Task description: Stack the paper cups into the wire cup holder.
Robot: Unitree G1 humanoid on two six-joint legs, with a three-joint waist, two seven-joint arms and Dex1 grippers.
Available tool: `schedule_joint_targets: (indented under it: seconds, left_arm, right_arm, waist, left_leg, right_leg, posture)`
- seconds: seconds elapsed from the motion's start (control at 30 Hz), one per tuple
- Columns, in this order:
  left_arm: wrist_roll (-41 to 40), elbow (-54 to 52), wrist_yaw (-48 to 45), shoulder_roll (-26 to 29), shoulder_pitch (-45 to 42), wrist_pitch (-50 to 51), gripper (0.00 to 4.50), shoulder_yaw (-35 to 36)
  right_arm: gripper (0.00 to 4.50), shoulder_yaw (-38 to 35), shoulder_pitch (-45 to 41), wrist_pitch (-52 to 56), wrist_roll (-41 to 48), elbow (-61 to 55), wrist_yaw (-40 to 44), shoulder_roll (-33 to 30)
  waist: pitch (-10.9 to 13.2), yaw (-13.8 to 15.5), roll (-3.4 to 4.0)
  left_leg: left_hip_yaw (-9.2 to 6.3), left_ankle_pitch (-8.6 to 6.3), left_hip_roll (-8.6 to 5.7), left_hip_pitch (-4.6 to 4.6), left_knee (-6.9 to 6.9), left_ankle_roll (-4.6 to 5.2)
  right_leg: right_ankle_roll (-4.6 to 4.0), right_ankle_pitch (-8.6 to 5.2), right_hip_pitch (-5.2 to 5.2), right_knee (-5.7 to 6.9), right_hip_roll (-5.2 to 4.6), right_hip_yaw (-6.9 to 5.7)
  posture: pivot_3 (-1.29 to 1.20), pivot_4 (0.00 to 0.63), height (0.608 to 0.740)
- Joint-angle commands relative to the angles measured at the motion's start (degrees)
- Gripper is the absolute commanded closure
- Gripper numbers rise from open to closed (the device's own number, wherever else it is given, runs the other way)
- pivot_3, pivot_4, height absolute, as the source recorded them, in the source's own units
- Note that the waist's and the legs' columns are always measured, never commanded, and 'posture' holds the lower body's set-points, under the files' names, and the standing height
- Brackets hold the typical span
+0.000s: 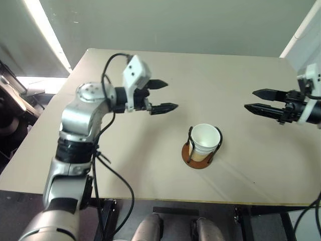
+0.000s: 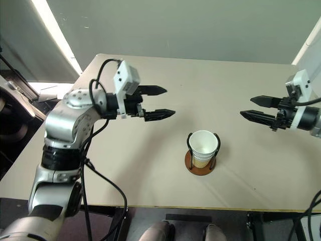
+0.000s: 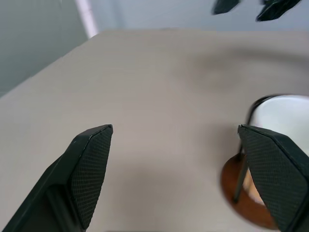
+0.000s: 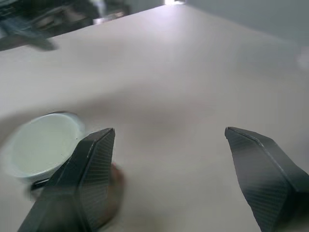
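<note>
Both empty and agape: left gripper (image 1: 163, 95) nearer, upright paper cups (image 1: 205, 142) in wire cup holder (image 1: 198, 155) at its four o'clock; right gripper (image 1: 258, 100) at their two.

Matt beige table (image 1: 150, 165), smooth paper cups (image 1: 205, 142), seemingly wooden base (image 1: 193, 159)
</note>
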Motion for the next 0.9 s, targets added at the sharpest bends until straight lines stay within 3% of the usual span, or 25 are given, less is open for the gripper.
schedule_joint_targets:
  seconds: [0.03,0.07,0.4,0.9]
  left_arm:
    - [-1.36,-4.28,5.28,0.68,2.05,1.39,0.06,4.26]
    - [-1.41,-4.49,7.10,0.20,2.62,1.68,0.06,4.80]
    - [-1.54,-3.90,12.08,-0.99,5.12,1.25,0.06,7.18]
    - [-1.90,-6.01,12.86,-1.75,11.06,0.71,0.06,8.87]
  right_arm:
    - [0.71,-1.25,-2.24,-3.60,-2.18,3.02,-3.98,2.84]
    - [0.71,-0.92,-2.80,-3.89,-2.76,4.36,-4.78,3.96]
    - [0.71,1.31,-4.00,-13.09,-10.74,11.43,-12.06,8.13]
    - [0.71,1.28,-4.10,-11.61,-10.14,10.60,-14.29,10.19]
  waist:
    - [0.00,0.06,0.00]
    - [0.00,0.15,0.00]
    - [0.00,0.32,0.00]
    - [0.00,0.31,0.00]
  left_leg:
    - [0.00,0.00,-0.01,-0.01,-0.01,0.00]
    - [0.00,0.01,-0.02,0.00,0.00,0.00]
    - [0.00,0.01,-0.02,0.03,-0.03,-0.02]
    - [0.00,0.01,-0.02,0.02,-0.04,-0.02]
  right_leg:
    - [0.00,0.00,0.00,0.00,0.00,0.00]
    - [0.00,0.00,0.00,0.00,0.00,0.00]
    - [-0.02,-0.01,0.03,0.01,-0.01,0.00]
    - [-0.02,-0.01,0.03,0.00,-0.02,0.00]
  posture:
    - [0.00,0.150,0.740]
    - [0.00,0.000,0.740]
    - [0.00,0.000,0.740]
    - [0.00,0.000,0.740]
